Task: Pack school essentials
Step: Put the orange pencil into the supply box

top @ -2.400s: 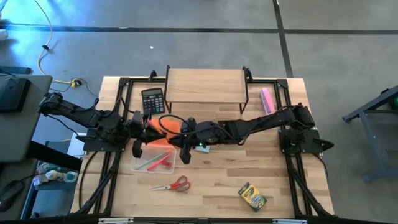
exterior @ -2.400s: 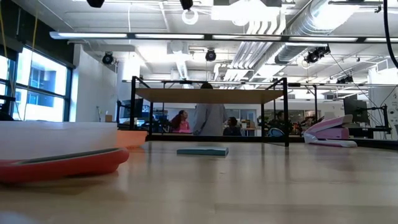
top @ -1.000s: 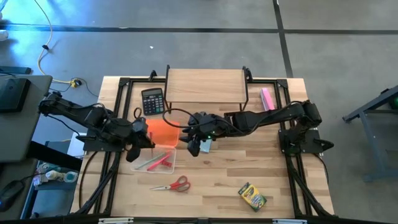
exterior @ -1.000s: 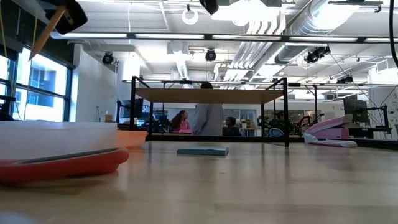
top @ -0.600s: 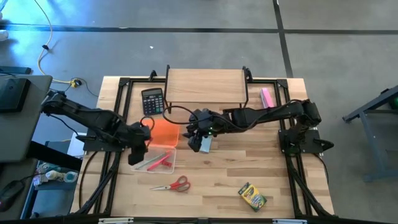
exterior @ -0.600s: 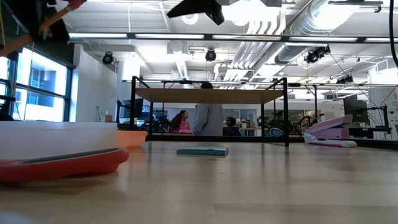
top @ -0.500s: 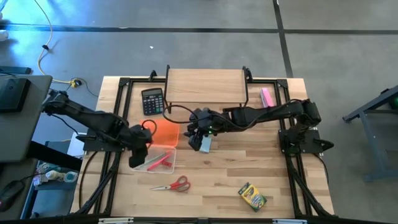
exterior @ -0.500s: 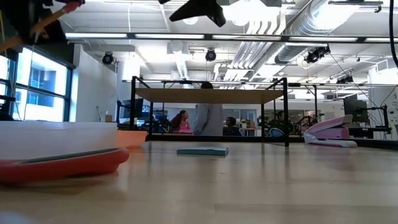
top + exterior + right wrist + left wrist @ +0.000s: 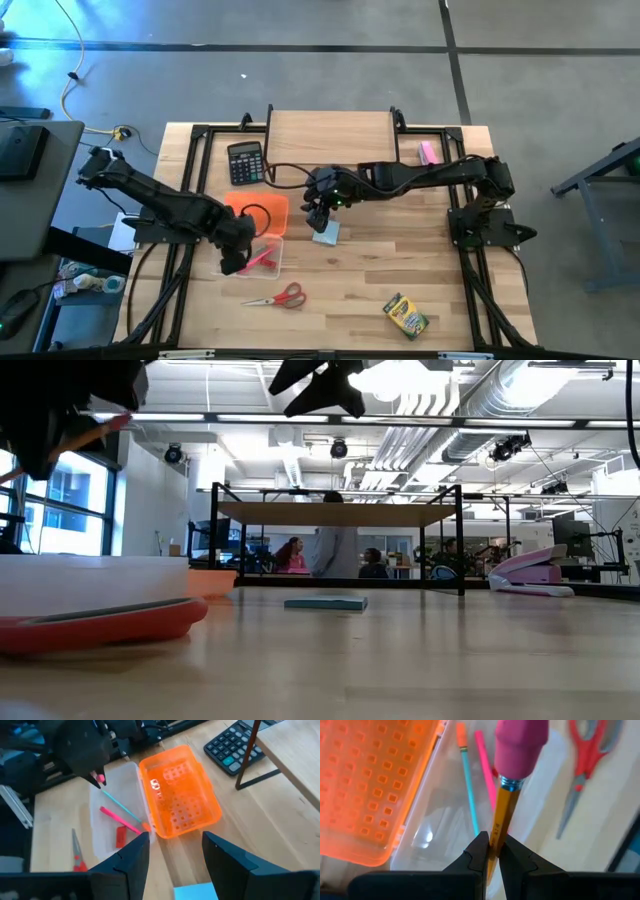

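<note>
My left gripper (image 9: 235,258) hangs over the clear box (image 9: 255,260), shut on a yellow-orange pencil (image 9: 497,827) with a pink eraser cap (image 9: 520,745). In the box lie a teal pencil (image 9: 468,785), a pink pen (image 9: 487,775) and a small red eraser (image 9: 120,837). My right gripper (image 9: 172,855) is open, above and just far of the light blue notepad (image 9: 326,232), which lies flat on the table. The red-handled scissors (image 9: 278,296) and the crayon box (image 9: 405,316) lie near the table's near edge. My left gripper pinches the pencil's shaft (image 9: 494,845) between its two fingers. The pencil is lifted clear over the clear box, and its pink-capped end sticks up above the grip (image 9: 479,851). In the low view the pencil (image 9: 95,428) slants.
The orange lid (image 9: 258,212) lies open beside the box on its far side. A black calculator (image 9: 245,162) and a raised wooden shelf (image 9: 330,138) stand at the far edge, with a pink block (image 9: 428,152) to the shelf's right. People show in the room behind.
My left gripper has carried the pencil from beside the orange lid toward the near edge, coming down over the clear box. My right gripper has drawn back toward the far edge, uncovering the notepad, which has stayed where it was.
</note>
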